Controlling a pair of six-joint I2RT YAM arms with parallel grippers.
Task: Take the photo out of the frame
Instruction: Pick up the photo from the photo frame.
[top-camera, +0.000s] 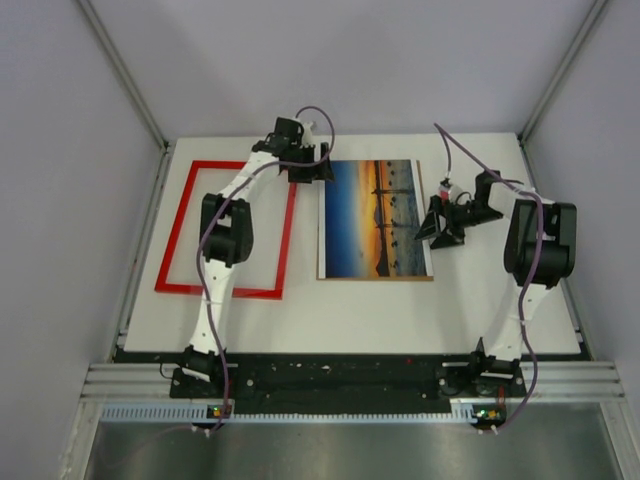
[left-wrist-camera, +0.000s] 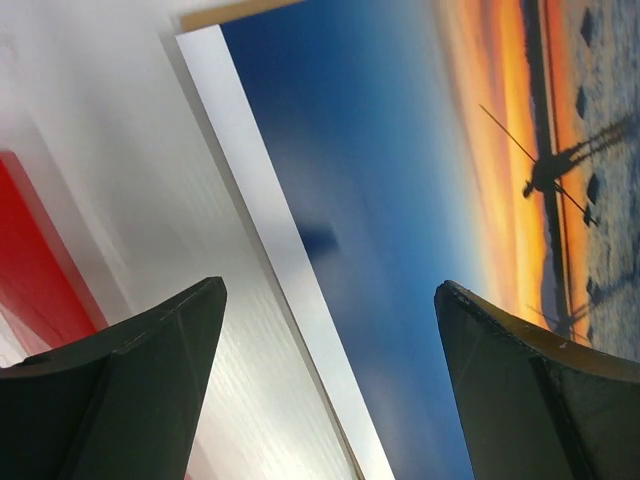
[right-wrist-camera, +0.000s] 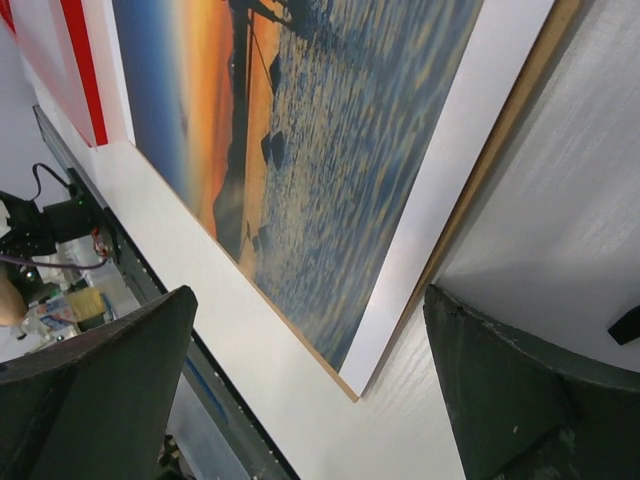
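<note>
Top external view: the red frame (top-camera: 220, 291) lies empty on the white counter (top-camera: 350, 320), on the outer side of the left jaws. The photo (top-camera: 375, 218) lies flat between the left jaws and the right jaws, resting on a brown backing board (left-wrist-camera: 240, 12). Both pairs are spread wide and hold nothing. The photo appears to be out of the frame already; at most, lifting it off the board remains.

The photo (top-camera: 375, 218) is banded deep blue into orange, with dark silhouettes and a white edge. Bright red is shown by the frame (top-camera: 220, 291) at its nine o'clock, plain brown by the backing board (right-wrist-camera: 515, 100).
</note>
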